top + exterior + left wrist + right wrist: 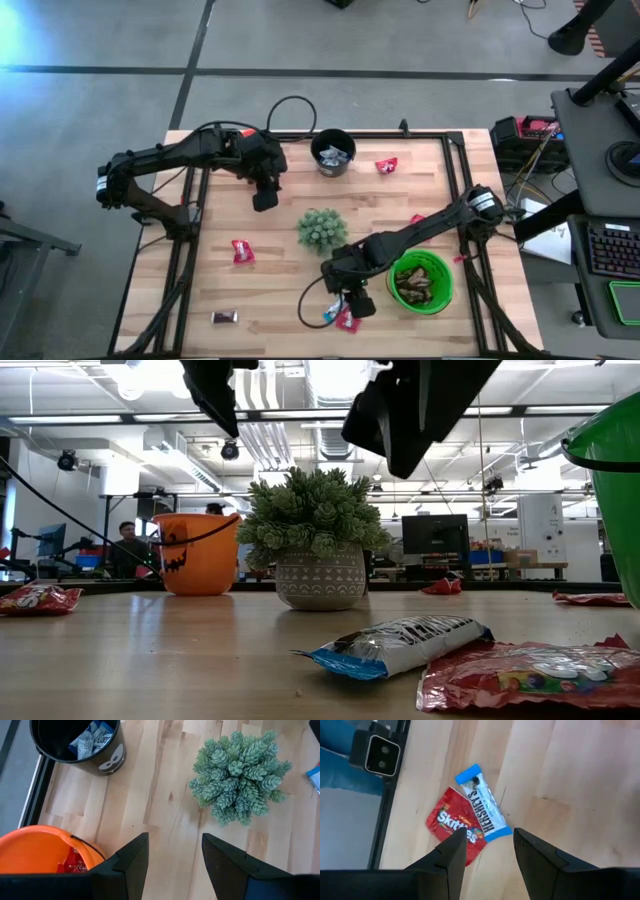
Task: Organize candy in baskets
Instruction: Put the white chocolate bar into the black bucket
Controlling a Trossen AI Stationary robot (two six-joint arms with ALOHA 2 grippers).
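Observation:
My right gripper (490,845) is open and hovers over a blue-and-silver candy bar (482,810) that lies partly on a red candy bag (451,825) near the table's near edge (345,312). My left gripper (175,852) is open above bare wood, between the orange bucket (40,852) and the plant (240,775). The black bucket (333,152) holds blue-and-silver candy, and the green bucket (421,282) holds brown candy. The orange bucket has red candy inside. More red candy (243,251) and a brown bar (225,317) lie flat on the table.
The spiky potted plant (322,229) stands mid-table between the two arms. Red candies (417,218) lie near the far edge (386,165) and right of the plant. A small camera (380,752) sits at the near edge. Bare wood stretches across much of the table's left half.

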